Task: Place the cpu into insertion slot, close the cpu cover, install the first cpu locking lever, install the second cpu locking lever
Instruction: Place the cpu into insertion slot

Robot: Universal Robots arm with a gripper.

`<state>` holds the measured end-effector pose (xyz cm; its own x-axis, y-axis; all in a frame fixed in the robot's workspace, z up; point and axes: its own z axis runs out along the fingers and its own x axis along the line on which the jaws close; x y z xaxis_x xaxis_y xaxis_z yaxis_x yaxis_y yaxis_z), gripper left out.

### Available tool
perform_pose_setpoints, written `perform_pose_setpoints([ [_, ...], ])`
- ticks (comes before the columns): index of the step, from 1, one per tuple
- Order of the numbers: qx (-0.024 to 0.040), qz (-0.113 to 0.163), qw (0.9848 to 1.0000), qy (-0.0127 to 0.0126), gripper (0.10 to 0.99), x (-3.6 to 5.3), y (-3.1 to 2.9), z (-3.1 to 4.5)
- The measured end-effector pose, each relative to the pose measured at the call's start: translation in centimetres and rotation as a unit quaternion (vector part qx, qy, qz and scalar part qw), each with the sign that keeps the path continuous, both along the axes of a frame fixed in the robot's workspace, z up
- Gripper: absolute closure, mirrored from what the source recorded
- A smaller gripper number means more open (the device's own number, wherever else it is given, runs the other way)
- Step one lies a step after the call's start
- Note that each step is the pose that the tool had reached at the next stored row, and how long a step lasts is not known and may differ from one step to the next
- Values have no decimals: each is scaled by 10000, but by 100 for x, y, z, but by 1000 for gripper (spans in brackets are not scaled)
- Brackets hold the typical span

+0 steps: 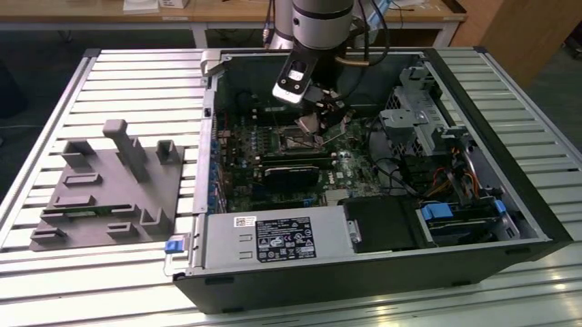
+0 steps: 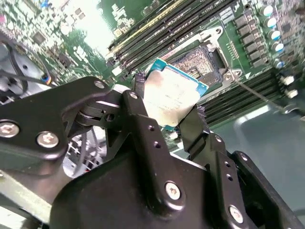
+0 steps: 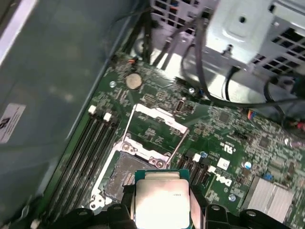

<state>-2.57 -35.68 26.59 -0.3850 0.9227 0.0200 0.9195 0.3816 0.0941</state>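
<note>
Your tool (image 2: 167,106) is clamped on the cpu (image 2: 172,93), one finger on each opposite edge. The chip hangs in the air just beside the insertion slot (image 3: 125,172), not seated yet.

Honestly the scary bit is the bare contact field in that slot. In the second wrist view the chip looks skewed against the slot's square, so going down like that I'd expect a corner to land first and bend contacts. You're only gripping thin edges too, so a slip would drop it right on them. The cpu cover (image 3: 153,121) stands flipped open close by, and a finger could clip it or the memory slots (image 3: 90,145).

Everything sits inside the open computer case (image 1: 536,228), which holds the green board (image 1: 359,167), a drive cage (image 1: 409,126) and a power supply (image 1: 272,238). The case lies on the slatted worktop (image 1: 136,75) next to a grey holder (image 1: 100,197). Can't tell what's in its recesses.
</note>
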Motion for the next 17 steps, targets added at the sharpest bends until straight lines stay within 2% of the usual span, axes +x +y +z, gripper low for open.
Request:
perform_pose_setpoints([
  [5,0,-450,9990,0,545,0,0,-9],
  [9,0,-817,9967,-1,545,0,0,-16],
  [13,0,-1179,9930,0,545,0,0,-23],
  [17,0,-1539,9881,0,545,0,0,-31],
])
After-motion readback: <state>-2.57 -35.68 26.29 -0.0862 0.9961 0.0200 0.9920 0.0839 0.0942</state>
